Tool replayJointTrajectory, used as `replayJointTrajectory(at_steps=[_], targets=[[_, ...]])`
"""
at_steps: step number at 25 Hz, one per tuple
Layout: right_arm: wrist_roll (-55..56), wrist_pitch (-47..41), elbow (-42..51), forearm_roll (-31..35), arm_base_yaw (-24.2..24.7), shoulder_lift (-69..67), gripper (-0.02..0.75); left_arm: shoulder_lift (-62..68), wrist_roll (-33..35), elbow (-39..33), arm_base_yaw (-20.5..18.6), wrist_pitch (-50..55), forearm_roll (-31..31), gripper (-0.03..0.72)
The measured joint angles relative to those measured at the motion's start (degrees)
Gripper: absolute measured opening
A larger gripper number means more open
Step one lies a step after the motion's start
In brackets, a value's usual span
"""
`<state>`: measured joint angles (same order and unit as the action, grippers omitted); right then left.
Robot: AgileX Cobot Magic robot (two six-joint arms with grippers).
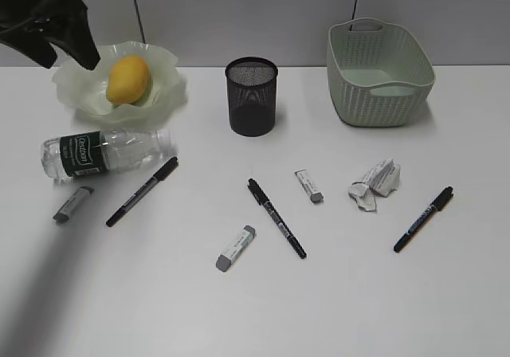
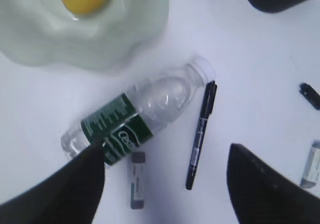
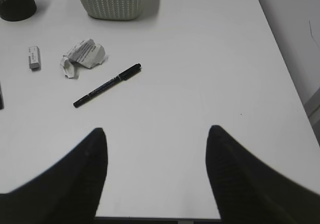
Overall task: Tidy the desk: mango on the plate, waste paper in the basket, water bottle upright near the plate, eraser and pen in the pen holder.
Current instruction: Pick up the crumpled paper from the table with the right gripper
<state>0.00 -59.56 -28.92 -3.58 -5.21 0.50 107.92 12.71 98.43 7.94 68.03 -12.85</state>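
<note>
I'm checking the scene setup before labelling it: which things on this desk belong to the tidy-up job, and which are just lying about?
Belongs to the job:
mango, already in the plate
water bottle, lying on its side
waste paper
basket
pen holder
three pens
three erasers

Just lying about:
nothing that I can see

The open pincer [image 3: 156, 176] hangs over the white tabletop [image 3: 210, 74]. At eleven o'clock lie a pen [image 3: 107, 85] and crumpled waste paper [image 3: 82, 56].
</note>
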Motion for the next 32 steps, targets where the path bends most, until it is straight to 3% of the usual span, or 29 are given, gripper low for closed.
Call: replayJointTrajectory(at_steps=[7,14,22,32], targets=[[0.0,0.0,0.0,0.0,0.0,0.0,0.497,-6.1,-3.4,-5.3,0.0,1.2,1.5,0.571],[0.0,0.0,0.0,0.0,0.0,0.0,0.496,-18.7,-4.0,-23.4,0.0,0.9,2.8,0.571],[0.0,0.0,0.0,0.0,0.0,0.0,0.497,-39.7,-4.6,-45.4,0.0,-11.7,2.3,0.552],[0.0,0.0,0.0,0.0,0.0,0.0,0.497,-73.5,-7.9,-64.0,0.0,-19.6,1.3,0.550]])
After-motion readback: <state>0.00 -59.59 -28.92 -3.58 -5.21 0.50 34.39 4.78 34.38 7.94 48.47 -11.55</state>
